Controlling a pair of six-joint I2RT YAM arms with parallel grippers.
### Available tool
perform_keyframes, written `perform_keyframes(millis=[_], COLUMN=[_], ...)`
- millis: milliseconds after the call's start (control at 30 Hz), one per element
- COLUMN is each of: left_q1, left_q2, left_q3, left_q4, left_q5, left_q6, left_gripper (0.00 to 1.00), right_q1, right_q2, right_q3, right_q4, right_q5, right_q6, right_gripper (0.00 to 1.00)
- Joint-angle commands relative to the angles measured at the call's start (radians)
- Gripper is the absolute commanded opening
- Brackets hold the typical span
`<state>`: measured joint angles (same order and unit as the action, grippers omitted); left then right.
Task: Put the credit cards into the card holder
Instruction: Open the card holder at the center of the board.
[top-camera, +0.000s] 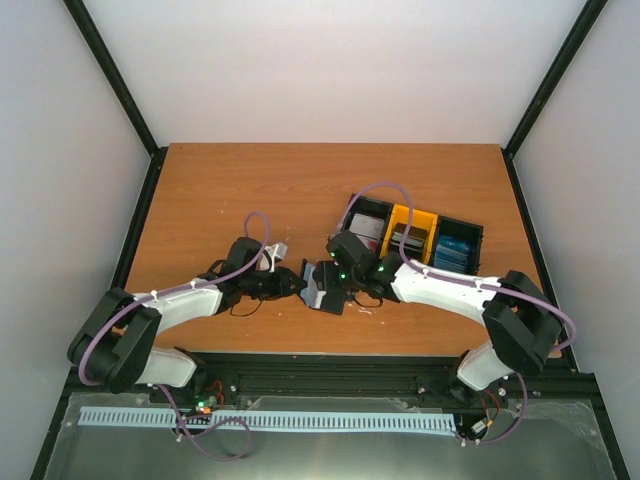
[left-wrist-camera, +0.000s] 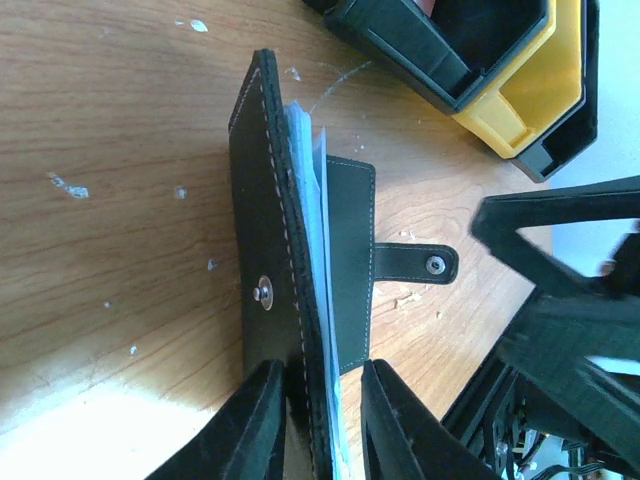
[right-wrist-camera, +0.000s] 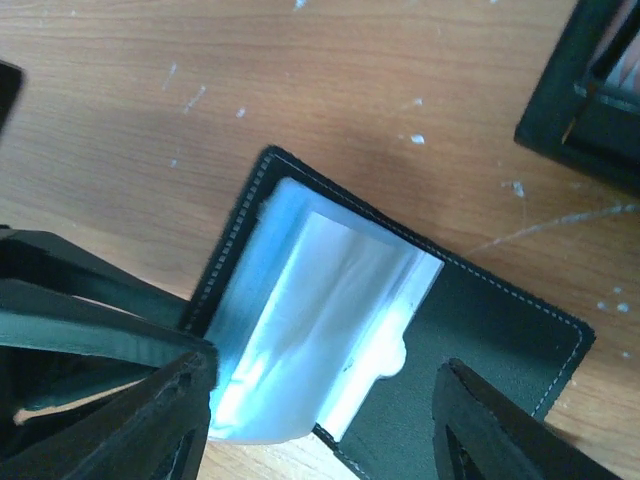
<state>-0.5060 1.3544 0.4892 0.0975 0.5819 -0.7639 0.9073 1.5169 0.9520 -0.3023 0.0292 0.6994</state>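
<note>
Top external view: one wooden tabletop (top-camera: 250, 190), with two arms whose tips meet at one card holder (top-camera: 322, 287).

- Left arm (top-camera: 170, 305) reaches the card holder from its left. Right arm (top-camera: 450, 290) reaches it from its right.
- One joined row of trays (top-camera: 430, 225) sits behind and to the right of the card holder, apart from it. It has three compartments: two black with one yellow between them.
- Credit cards (top-camera: 452, 250): three groups, one per compartment.
  - Red-and-white in the compartment nearest the card holder.
  - Dark in the yellow compartment.
  - Light blue in the compartment farthest from it.
  - The number in each group is too small to count.
- The card holder is black with pale stitching, and it is open.
  - Left wrist view shows it edge-on: outer cover on one side, inner flap on the other, clear sleeves (right-wrist-camera: 330, 310) between them.
  - There are several sleeves, number unclear. They are too blurred to tell whether any holds a card.
- Left fingers (left-wrist-camera: 250, 430): two, one on each side of the card holder's near end. The gap is narrow, with cover and sleeves between them. I cannot tell whether they press it.
- Right fingers (right-wrist-camera: 500, 430): two, spread wide, one over each side of the open card holder, gripping nothing.
- One closing tab (left-wrist-camera: 405, 263) sticks out from the inner flap.
- Two snap halves: one on the tab, one on the outer cover.
</note>
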Motion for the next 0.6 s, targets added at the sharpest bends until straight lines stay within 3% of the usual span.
perform_keyframes(millis=[0, 333, 567], left_q1=[0.002, 0.001, 0.001], left_q2=[-0.027, 0.032, 0.034], left_q3=[0.007, 0.015, 0.019], left_q4=[0.038, 0.039, 0.029], left_q5=[0.022, 0.05, 0.032], left_q6=[-0.002, -0.001, -0.002], left_gripper=[0.23, 0.14, 0.08], right_q1=[-0.039, -0.044, -0.044], right_q2=[0.01, 0.084, 0.132], right_q3=[-0.068, -0.061, -0.024], right_q4=[0.136, 0.161, 0.057], right_q5=[-0.094, -0.169, -0.084], right_q6=[0.052, 0.052, 0.058], right_gripper=[0.59, 0.65, 0.56])
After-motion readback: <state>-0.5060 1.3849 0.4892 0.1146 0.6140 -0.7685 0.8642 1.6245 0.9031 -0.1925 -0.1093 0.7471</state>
